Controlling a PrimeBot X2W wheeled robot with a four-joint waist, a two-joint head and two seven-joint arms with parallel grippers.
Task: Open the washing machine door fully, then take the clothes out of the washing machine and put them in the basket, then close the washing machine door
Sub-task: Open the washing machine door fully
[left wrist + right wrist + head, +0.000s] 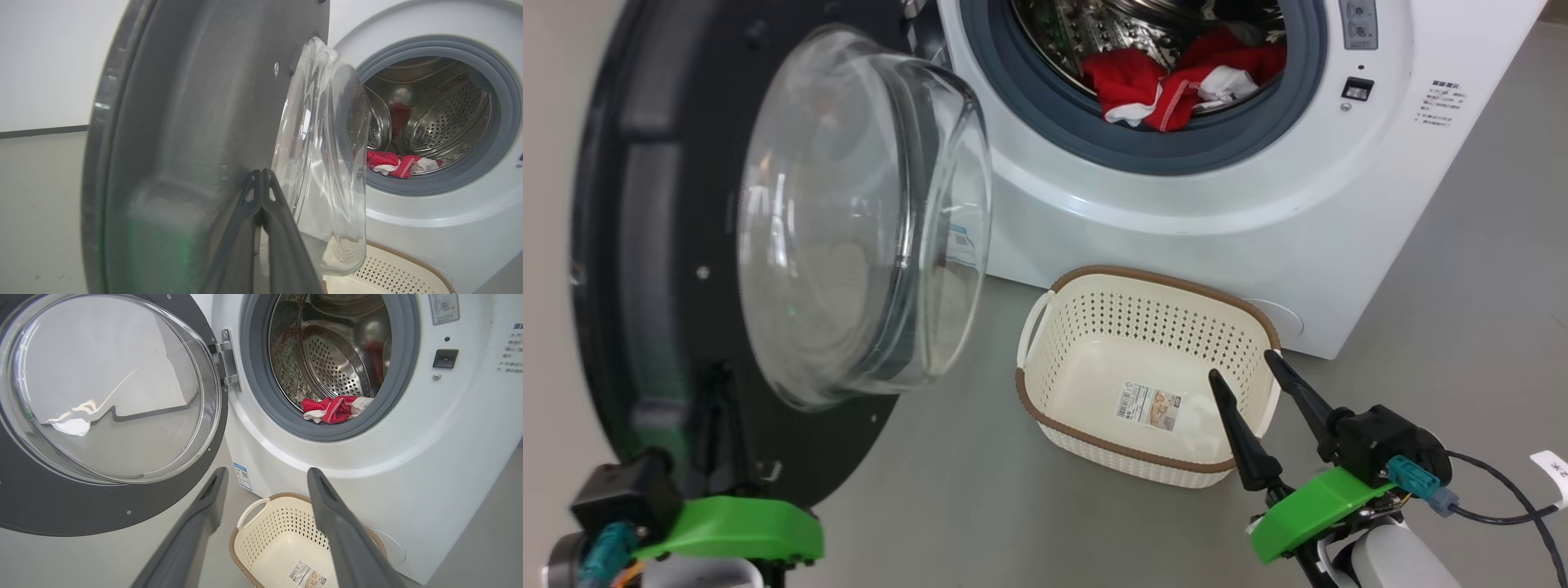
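The blurred washing machine door (196, 122) partly hides the basket (388, 277).

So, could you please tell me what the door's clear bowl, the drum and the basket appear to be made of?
The door bowl: likely clear glass, glossy; you see through it and it shows reflections. The drum: probably stainless steel, shiny, punched with holes. The basket: apparently moulded cream plastic, matte, perforated walls, brown woven-look rim.
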